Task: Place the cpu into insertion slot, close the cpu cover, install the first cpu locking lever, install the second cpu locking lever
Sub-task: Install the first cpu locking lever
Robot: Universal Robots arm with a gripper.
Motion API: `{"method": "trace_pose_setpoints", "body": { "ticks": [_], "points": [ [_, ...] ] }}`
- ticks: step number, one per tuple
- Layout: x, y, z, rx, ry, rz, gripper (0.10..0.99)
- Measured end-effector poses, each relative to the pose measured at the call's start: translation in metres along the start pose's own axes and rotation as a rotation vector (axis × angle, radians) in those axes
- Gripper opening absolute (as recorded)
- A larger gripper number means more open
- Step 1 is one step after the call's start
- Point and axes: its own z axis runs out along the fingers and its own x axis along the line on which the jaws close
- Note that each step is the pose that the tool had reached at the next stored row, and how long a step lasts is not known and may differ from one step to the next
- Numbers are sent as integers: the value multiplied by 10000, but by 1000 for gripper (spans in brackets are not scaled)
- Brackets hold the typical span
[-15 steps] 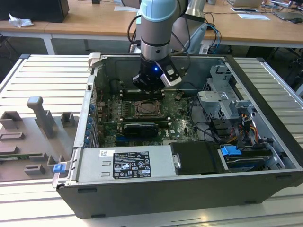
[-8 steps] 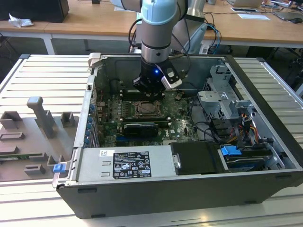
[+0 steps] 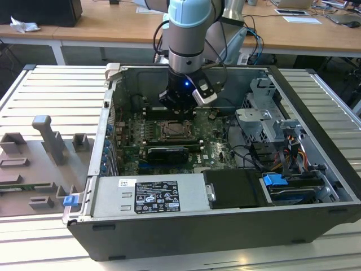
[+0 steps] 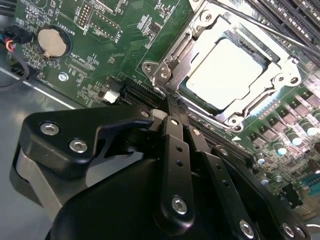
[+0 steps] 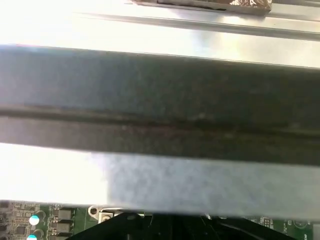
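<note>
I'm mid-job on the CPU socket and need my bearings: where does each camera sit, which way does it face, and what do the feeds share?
Exterior view: off the arm, above the open computer case, looking down on the motherboard; arm and gripper show.
Second wrist view: on the arm, facing the cpu under the closed cpu cover; the gripper is at the cover's corner.
First wrist view: on the arm, close to a dark case wall.
Shared: green motherboard.

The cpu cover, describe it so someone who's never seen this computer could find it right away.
Inside the open computer case, look at the green motherboard. Just beyond the pincer tips lies the cpu cover, a silver metal frame. Unlike the long black slots beside it, its square window shows the pale cpu.
</note>
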Motion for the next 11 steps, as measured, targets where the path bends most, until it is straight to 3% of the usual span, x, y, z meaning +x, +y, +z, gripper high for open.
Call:
{"method": "trace_pose_setpoints", "body": {
  "ticks": [11],
  "points": [
    [1, -62, -22, -1, 4, -1, 106]
  ]
}}
